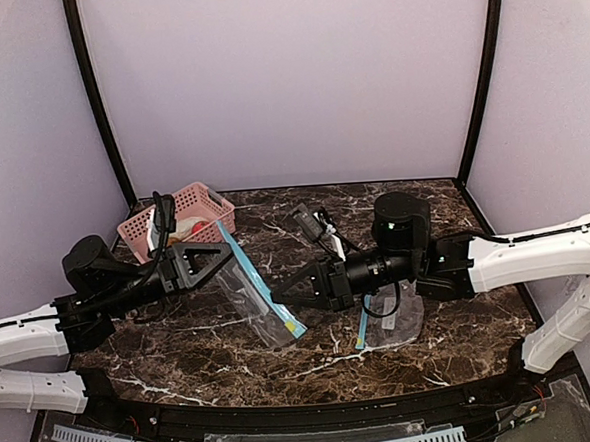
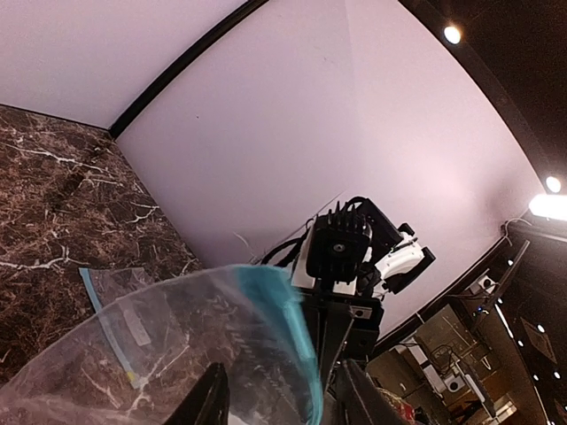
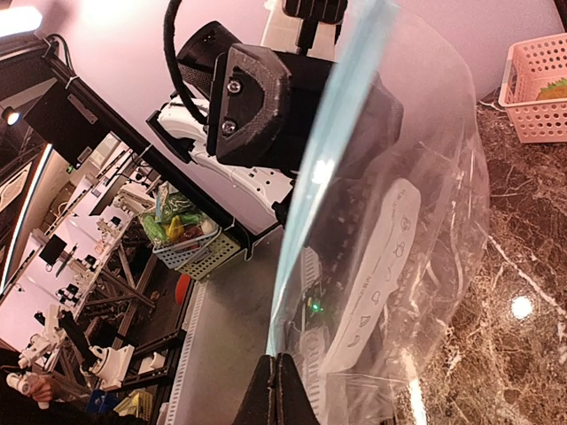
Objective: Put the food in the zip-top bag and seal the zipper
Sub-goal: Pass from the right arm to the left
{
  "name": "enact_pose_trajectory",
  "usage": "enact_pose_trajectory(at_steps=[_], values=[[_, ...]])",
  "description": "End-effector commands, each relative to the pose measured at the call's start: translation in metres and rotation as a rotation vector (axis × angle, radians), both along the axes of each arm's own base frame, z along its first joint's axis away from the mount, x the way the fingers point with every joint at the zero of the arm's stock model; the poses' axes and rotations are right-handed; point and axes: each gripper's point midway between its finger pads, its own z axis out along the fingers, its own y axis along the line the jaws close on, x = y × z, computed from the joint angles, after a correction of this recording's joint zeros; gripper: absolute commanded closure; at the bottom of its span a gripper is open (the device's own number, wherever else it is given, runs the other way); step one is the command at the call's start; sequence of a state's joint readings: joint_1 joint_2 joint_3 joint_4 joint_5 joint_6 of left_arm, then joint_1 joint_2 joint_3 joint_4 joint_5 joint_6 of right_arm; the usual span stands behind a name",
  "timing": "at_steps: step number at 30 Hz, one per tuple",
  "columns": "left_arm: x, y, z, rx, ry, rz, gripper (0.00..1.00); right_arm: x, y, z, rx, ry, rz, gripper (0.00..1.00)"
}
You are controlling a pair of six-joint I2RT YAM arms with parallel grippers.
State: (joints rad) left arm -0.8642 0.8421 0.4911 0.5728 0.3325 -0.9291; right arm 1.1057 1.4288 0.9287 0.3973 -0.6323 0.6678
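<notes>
clamps right gripper (image 1: 277,294) onto clear blue-zippered plastic bag (image 1: 255,300), lifted just right of pink plastic basket (image 1: 133,231); cannot tell whether left gripper (image 1: 224,251) grips its rim. shows small toy food pieces (image 1: 187,228) inside that basket.

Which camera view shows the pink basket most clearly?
The top external view: almost the whole pink basket shows there. The right wrist view catches only one corner; the left wrist view shows none of it.

Food (image 1: 187,228) in basket (image 1: 134,234), behind bag (image 1: 252,302)
</notes>
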Motion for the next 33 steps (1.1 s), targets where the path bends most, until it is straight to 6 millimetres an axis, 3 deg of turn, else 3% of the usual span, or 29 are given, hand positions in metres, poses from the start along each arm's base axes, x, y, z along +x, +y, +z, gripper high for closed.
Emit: enact_pose_trajectory(at_steps=[1, 11, 24, 25, 30, 33], values=[[-0.008, -0.001, 0.014, -0.047, -0.044, -0.037, 0.58, 0.001, 0.0, 0.004, 0.024, -0.006, 0.009, 1.0], [-0.007, -0.007, 0.013, -0.049, -0.039, -0.056, 0.56, -0.001, 0.001, 0.004, 0.021, -0.005, 0.02, 1.0], [0.003, -0.011, 0.003, -0.029, -0.002, -0.026, 0.9, 0.005, 0.005, -0.017, -0.068, 0.005, 0.003, 1.0], [0.005, -0.011, -0.001, -0.015, 0.01, -0.02, 0.93, 0.007, 0.005, -0.017, -0.074, -0.001, -0.013, 0.97], [0.017, -0.01, -0.03, 0.136, 0.083, 0.045, 0.99, 0.028, 0.008, -0.019, -0.212, -0.138, -0.188, 0.55], [0.028, -0.006, -0.042, 0.224, 0.124, 0.107, 0.99, 0.039, 0.009, -0.023, -0.327, -0.225, -0.299, 0.42]])
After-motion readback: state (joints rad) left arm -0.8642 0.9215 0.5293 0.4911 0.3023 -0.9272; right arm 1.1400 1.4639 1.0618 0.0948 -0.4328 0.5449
